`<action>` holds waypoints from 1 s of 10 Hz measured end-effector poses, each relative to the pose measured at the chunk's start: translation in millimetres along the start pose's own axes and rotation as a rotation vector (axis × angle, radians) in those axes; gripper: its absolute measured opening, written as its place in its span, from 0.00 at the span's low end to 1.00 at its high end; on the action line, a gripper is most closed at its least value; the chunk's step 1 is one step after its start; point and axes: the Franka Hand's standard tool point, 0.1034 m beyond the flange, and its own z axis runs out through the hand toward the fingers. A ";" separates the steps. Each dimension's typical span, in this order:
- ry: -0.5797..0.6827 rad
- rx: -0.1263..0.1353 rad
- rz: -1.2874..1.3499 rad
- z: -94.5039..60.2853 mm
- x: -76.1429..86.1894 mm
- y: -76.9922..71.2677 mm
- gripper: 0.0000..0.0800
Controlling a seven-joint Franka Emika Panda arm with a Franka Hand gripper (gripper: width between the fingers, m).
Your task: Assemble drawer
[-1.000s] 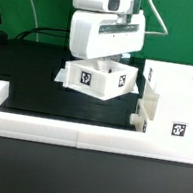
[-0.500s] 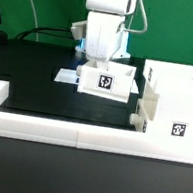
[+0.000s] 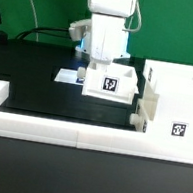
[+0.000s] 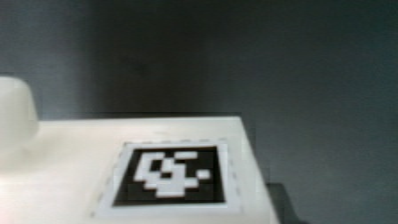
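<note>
In the exterior view we see the gripper point(image 3: 102, 65) holding a small open-top box point(image 3: 110, 83), one of the drawer's two boxes. The box faces us with its black-and-white tag point(image 3: 111, 85) and hangs above the dark worktop point(image 3: 45, 91) toward the back, just beside the tall housing point(image 3: 173, 102) on the exterior view's right. From here we cannot see into the box, so we cannot tell whether anything lies in it. The arm's white body hides the fingers, and we cannot tell how far the gripper is spread, but it has hold of the box.

A flat white piece, the marker board point(image 3: 66, 77), shows at the box's side toward the exterior view's left, partly hidden behind it.

The housing stands against the low white border wall point(image 3: 39, 126) that runs along the near edge of the worktop. It carries its own tag point(image 3: 177, 129) on the near face. Its top looks open, but its inside is not visible to us. A second small white part point(image 3: 141, 120) sits pressed to the housing's side; we cannot make out its form clearly.

The wrist view is blurred. It shows a white surface point(image 4: 71, 150) with a tag point(image 4: 173, 171) printed on it, a rounded white shape point(image 4: 15, 115) at one edge and grey behind.
</note>
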 end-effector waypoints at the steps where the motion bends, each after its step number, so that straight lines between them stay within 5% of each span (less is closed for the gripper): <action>1: 0.001 0.002 0.005 0.3 1.4 3.3 0.05; 5: 0.007 0.007 -0.005 2.2 9.6 20.8 0.05; 10: 0.009 0.014 -0.005 8.6 9.8 22.4 0.05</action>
